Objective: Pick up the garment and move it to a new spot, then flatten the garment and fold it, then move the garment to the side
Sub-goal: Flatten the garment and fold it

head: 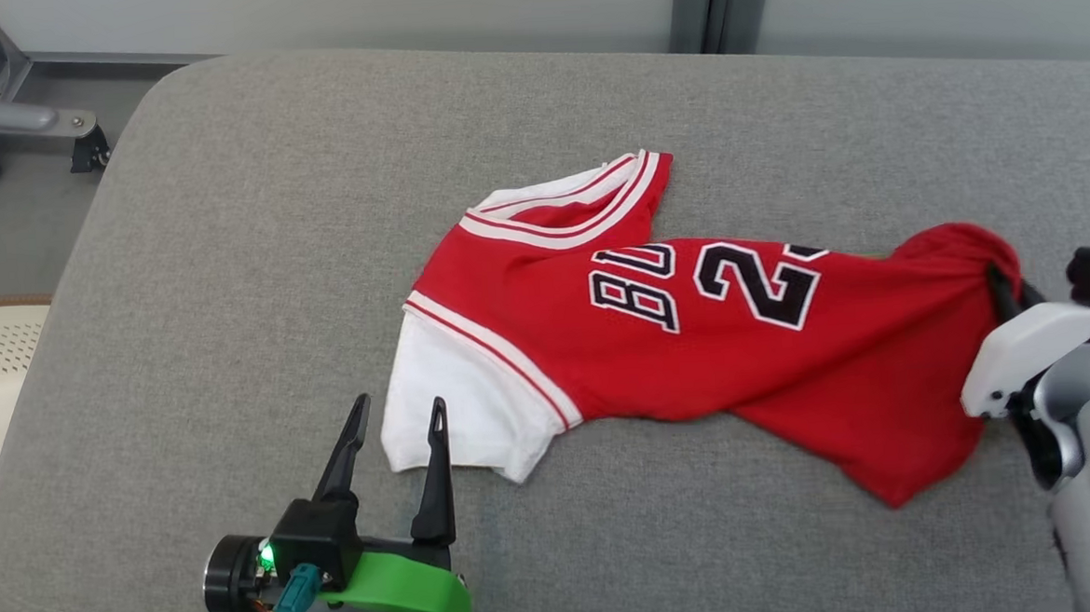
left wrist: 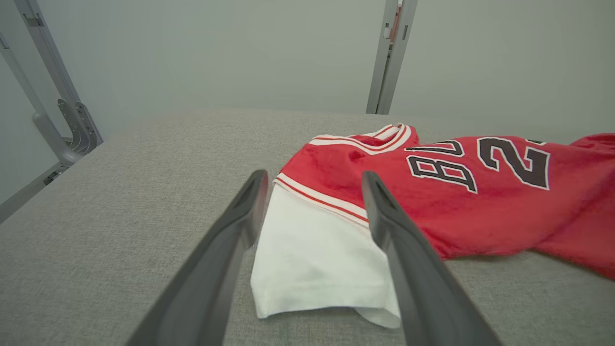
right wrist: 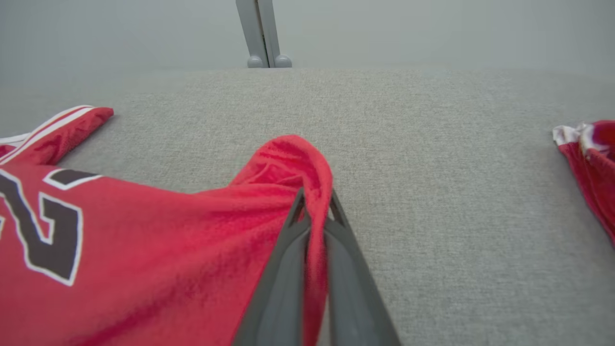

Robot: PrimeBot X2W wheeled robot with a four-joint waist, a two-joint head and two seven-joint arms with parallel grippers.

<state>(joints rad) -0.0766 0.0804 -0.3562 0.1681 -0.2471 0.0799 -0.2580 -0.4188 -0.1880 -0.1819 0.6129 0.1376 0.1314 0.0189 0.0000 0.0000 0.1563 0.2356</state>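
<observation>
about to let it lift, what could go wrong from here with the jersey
The right tool pinches a small bunch of the jersey, so it may slip out. The left tool is open near the white sleeve, holding nothing; a one-sided pull could crumple it. Another red garment lies nearby and could get tangled.

A grey, woven-fabric padded worktop [head: 226,267] with rounded corners carries a red basketball jersey [head: 697,363] with a white sleeve and black lettering, lying crumpled across its middle. Well apart from it lies another red-and-white cloth piece [right wrist: 588,163].
</observation>
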